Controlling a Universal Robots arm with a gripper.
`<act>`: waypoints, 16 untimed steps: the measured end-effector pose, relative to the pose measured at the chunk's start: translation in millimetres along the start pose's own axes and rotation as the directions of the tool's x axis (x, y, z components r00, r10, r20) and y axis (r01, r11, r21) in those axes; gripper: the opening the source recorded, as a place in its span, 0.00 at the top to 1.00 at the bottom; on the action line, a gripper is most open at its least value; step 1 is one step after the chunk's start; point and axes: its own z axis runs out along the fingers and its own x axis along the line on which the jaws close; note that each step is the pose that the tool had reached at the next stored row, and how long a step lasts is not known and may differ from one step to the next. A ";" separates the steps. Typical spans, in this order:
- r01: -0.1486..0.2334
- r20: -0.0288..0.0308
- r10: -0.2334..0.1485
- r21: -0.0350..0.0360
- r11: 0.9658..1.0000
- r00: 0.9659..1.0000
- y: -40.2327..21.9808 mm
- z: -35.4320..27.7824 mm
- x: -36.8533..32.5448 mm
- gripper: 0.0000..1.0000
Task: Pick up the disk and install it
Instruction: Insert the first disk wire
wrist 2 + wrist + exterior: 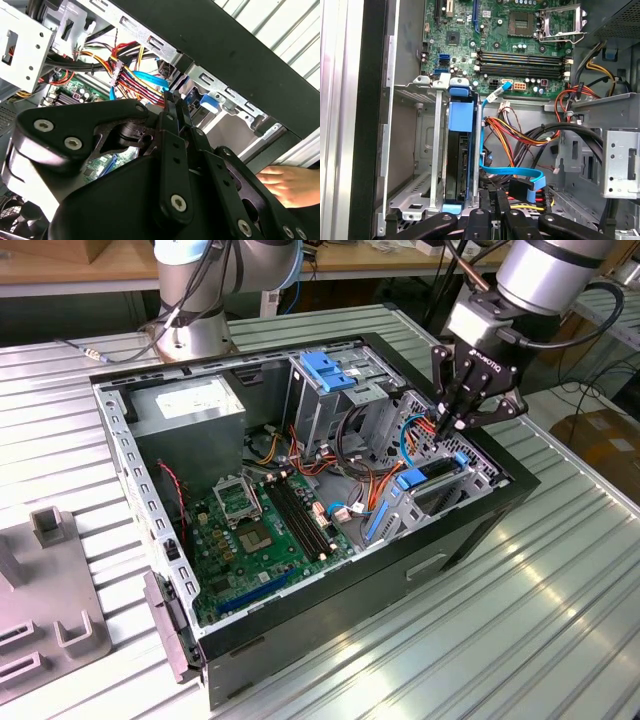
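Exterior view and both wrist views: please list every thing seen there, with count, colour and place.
table: one, silver, slatted, bearing everything.
computer case: one, black, open, on the table.
motherboard: one, green, on the case floor.
power supply: one, grey, in a case corner.
drive cage: one, metal with blue top, upright in the case.
disk: one, blue-framed, in the bay beside the case wall.
flat cable: one, blue, beside the bay.
fixture: one, grey, on the table, exterior view's left.
hand: one, a person's, outside the case.
gripper: one, black, above the bay, fingers together.
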 end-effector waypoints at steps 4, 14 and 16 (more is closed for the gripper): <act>-0.002 0.000 0.002 0.000 1.000 1.000 0.1 -0.2 0.8 0.83; -0.003 -0.001 0.003 0.000 1.000 1.000 0.3 -0.1 5.5 0.83; -0.003 -0.001 0.003 0.000 1.000 1.000 0.3 -0.1 5.6 0.83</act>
